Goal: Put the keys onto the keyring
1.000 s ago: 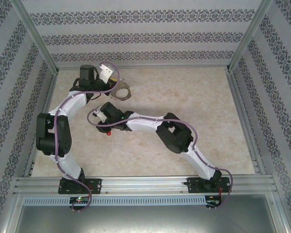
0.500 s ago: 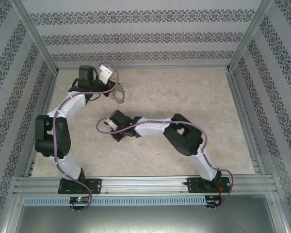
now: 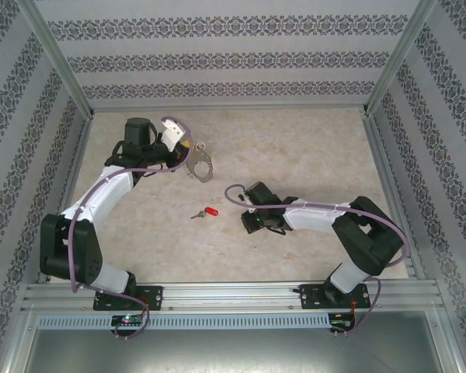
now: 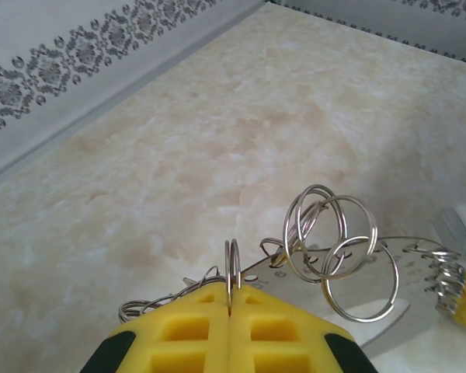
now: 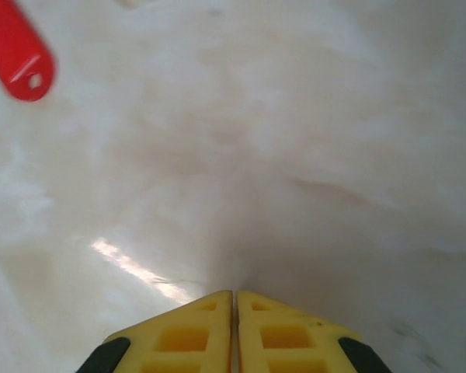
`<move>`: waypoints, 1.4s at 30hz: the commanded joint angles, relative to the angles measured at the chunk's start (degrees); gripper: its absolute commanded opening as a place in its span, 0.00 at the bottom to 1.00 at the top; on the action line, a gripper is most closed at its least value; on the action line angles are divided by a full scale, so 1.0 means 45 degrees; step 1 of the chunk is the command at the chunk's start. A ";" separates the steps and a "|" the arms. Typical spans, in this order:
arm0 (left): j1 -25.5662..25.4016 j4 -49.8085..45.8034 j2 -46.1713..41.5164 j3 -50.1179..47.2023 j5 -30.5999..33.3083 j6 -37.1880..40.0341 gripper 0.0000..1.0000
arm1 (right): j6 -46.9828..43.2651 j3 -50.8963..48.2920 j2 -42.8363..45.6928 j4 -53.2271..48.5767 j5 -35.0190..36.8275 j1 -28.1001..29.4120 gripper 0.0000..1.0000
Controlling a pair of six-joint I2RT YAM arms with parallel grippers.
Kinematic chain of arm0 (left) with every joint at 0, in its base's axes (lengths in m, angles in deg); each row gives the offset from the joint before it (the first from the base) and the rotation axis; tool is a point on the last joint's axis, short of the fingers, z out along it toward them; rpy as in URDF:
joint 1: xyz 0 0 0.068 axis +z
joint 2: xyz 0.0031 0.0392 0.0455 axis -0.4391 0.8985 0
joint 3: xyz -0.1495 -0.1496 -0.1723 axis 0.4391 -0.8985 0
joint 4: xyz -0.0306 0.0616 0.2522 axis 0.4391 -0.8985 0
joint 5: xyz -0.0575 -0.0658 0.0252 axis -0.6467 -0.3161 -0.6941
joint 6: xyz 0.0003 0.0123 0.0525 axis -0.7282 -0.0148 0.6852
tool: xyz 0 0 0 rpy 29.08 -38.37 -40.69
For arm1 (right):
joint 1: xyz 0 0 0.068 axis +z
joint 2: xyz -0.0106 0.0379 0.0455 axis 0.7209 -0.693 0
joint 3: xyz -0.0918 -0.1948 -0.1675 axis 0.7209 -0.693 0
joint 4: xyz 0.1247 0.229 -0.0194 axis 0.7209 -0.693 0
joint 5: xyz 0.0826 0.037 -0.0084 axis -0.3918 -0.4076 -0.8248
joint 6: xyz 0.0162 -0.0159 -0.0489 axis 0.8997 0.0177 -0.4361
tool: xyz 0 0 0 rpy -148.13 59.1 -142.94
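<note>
My left gripper [image 3: 183, 148] is at the back left of the table, shut on one small ring of the keyring [image 3: 201, 165]. In the left wrist view that ring stands upright between the yellow fingertips of the left gripper [image 4: 231, 294], and the rest of the keyring [image 4: 338, 237], several silver rings on a flat silver piece, lies just beyond. One of the keys [image 3: 209, 212], with a solid red tag, lies loose on the table in the middle. My right gripper [image 3: 254, 224] is to its right, shut and empty. The red key [image 5: 15, 50] is a short way to the left of the right gripper [image 5: 234, 299].
Patterned walls [image 3: 233, 62] close in the table [image 3: 311, 163] on three sides. A metal rail [image 3: 233, 295] runs along the near edge by the arm bases. Bare marbled surface lies to the right and back right.
My right arm has pulled back to the right and its gripper has shut, leaving the red key lying on the table. The left gripper has shifted slightly with the keyring.
</note>
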 commanded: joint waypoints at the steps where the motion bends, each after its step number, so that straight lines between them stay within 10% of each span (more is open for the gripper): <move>1: -0.0105 -0.0042 -0.0968 -0.0378 0.0487 0.0020 0.00 | 0.0121 0.0660 0.0212 0.0017 -0.0969 0.0181 0.12; 12: 0.0380 -0.0634 -0.1380 -0.0370 0.3429 -0.0893 0.00 | 0.1157 0.5454 -0.4198 0.1537 -0.1941 0.1443 0.12; 42: 0.1232 -0.0458 -0.2068 -0.1151 0.5274 -0.1512 0.00 | 0.4240 0.6947 -0.5943 -0.1161 -0.0812 0.1575 0.19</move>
